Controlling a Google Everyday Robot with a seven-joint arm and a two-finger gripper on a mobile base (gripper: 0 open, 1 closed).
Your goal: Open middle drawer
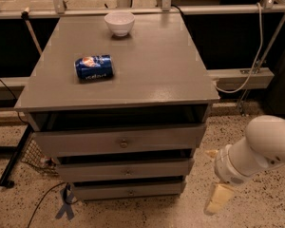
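Observation:
The grey cabinet [133, 75] has three drawers stacked in its front. The middle drawer [85, 169] is the second one, a low wide grey front with a small round knob [128, 172] at its centre. It sits pushed in, with a dark gap above its front. My gripper [218, 198] hangs on the white arm [261, 151] to the right of the cabinet, low near the floor, about level with the lowest drawer. It is apart from the cabinet and touches nothing.
A blue can [94, 67] lies on its side on the cabinet top, and a white bowl [119, 22] stands at the back. The top drawer [76, 143] and bottom drawer [99, 192] frame the middle one. Cables, a wire basket [35, 156] and a speckled floor surround the cabinet.

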